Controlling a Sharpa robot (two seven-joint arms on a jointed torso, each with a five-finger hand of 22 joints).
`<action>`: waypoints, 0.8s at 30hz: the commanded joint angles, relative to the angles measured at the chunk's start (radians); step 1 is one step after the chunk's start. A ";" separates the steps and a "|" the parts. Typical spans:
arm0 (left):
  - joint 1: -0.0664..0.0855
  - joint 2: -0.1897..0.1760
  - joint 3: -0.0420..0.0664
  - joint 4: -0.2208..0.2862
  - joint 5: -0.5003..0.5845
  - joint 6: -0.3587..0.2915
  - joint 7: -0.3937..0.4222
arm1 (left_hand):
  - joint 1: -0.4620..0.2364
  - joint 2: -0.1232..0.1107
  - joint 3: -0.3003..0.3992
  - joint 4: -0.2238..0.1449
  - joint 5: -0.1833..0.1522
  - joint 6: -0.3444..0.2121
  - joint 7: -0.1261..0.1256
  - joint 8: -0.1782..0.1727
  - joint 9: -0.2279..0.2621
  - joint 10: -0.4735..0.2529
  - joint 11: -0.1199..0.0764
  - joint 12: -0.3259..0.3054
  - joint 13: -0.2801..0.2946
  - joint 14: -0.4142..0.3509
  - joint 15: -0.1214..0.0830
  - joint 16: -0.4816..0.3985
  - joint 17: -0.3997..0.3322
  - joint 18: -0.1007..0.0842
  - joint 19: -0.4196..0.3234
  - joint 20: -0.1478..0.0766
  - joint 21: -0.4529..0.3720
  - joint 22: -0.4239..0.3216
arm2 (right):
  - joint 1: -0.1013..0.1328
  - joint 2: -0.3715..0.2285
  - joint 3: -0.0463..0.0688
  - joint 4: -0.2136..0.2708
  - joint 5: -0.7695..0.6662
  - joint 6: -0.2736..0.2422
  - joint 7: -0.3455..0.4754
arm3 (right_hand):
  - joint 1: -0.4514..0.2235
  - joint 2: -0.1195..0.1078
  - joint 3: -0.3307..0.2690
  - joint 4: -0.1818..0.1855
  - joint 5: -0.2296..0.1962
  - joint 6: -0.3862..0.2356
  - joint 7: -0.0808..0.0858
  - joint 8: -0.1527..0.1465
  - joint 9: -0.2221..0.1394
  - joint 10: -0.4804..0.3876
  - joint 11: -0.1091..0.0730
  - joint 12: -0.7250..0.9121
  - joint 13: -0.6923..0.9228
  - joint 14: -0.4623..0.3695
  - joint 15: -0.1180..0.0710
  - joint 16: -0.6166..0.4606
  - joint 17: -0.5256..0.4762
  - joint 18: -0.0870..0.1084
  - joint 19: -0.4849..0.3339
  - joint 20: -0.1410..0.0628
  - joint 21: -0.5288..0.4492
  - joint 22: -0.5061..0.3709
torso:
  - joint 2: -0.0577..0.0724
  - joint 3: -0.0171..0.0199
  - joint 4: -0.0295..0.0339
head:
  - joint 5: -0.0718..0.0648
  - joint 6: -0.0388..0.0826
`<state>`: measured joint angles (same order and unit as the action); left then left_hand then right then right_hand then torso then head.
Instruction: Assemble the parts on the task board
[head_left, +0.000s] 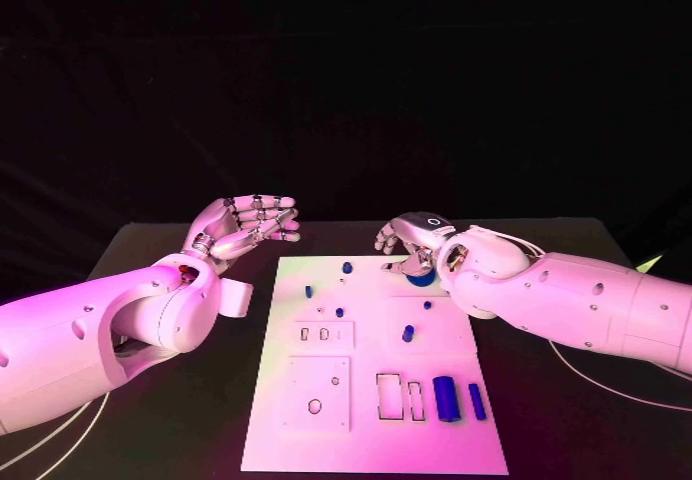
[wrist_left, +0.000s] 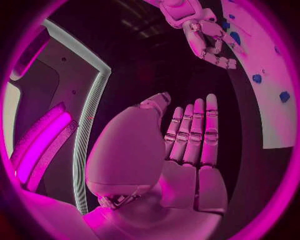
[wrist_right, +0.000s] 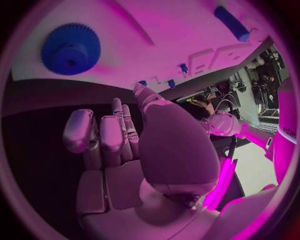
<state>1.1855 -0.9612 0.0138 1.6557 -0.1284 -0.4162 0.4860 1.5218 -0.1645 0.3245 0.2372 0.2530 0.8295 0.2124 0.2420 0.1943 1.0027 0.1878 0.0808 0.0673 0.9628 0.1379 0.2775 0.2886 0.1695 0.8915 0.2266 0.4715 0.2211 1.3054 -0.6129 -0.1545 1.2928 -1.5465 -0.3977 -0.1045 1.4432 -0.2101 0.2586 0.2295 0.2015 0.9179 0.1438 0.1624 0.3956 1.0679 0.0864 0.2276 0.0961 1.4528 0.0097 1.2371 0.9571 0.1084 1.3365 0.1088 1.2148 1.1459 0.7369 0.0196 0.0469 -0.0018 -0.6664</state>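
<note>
Hovering over the far edge of the task board (head_left: 375, 400), my right robot hand (head_left: 408, 243) has its fingers curled inward and holds nothing; the blue gear (head_left: 421, 279) lies on the board just beside it, partly hidden by my wrist. My left robot hand (head_left: 248, 224) is raised over the black worktop (head_left: 577, 400) near the board's far left corner, fingers apart and a little bent, also holding nothing. On the board I see a small blue peg (head_left: 348, 267) at the far side, another blue piece (head_left: 408, 333) near the middle, and a blue cylinder (head_left: 446, 398) with a thinner blue pin (head_left: 476, 401) beside it at the near right.
</note>
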 joint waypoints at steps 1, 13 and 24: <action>0.002 -0.003 0.001 -0.005 0.004 0.015 0.009 | -0.001 -0.004 0.005 -0.003 -0.006 0.002 0.033 -0.002 0.001 0.004 0.001 -0.006 0.001 -0.005 0.000 -0.002 0.001 0.005 -0.007 -0.002 0.005 0.002 | 0.009 -0.044 0.003 0.036 0.068 0.002 0.009 | -0.017 -0.023 0.022 0.022 0.006 0.007 -0.004 -0.009 0.002 0.065 -0.012 0.009 0.004 0.007 -0.010 0.012 0.017 -0.015 0.005 -0.013 0.013 0.018 | -0.006 0.0026 -0.0103 | -0.003 0.002; 0.002 -0.006 0.001 -0.019 0.006 0.020 0.010 | -0.002 -0.003 0.007 -0.004 -0.006 0.002 0.032 -0.002 0.002 0.005 0.000 -0.007 0.001 -0.001 -0.001 0.000 0.004 0.005 -0.009 -0.003 0.010 0.005 | 0.024 -0.127 0.008 0.053 0.205 0.155 -0.046 | 0.014 -0.040 -0.088 0.047 -0.022 -0.014 -0.006 -0.004 0.034 0.051 -0.028 0.362 0.351 0.020 -0.023 0.093 0.132 -0.030 0.040 -0.018 0.069 0.110 | -0.007 0.0055 -0.0116 | -0.001 -0.002; 0.002 -0.004 0.001 -0.024 0.006 0.022 0.009 | -0.002 -0.003 0.008 -0.006 -0.006 0.003 0.031 -0.001 0.002 0.007 -0.001 -0.008 0.002 0.003 -0.002 0.003 0.008 0.006 -0.009 -0.003 0.016 0.008 | 0.023 -0.120 0.007 0.011 0.215 0.236 -0.097 | 0.009 -0.004 -0.166 0.059 -0.015 -0.056 0.019 0.035 0.065 0.183 -0.006 1.052 1.078 0.096 -0.003 0.295 0.515 -0.081 0.166 0.003 0.265 0.331 | -0.006 0.0042 -0.0096 | 0.003 -0.008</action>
<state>1.1858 -0.9671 0.0138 1.6310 -0.1267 -0.4124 0.4867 1.5218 -0.1645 0.3274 0.2344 0.2530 0.8295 0.2124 0.2420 0.1950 1.0027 0.1878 0.0773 0.0672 0.9628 0.1379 0.2775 0.2947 0.1693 0.8877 0.2230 0.4830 0.2274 1.3290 -0.7349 -0.1474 1.3053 -1.3442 -0.2265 -0.1712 1.4514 -0.2248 0.0955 0.2872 0.1824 0.8642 0.1609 0.1938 0.4604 1.2451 0.0806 1.2713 1.1638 1.4665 0.0001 1.5288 1.3083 0.0454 1.4629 0.1074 1.4751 1.3082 0.7303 0.0244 0.0356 -0.0022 -0.6721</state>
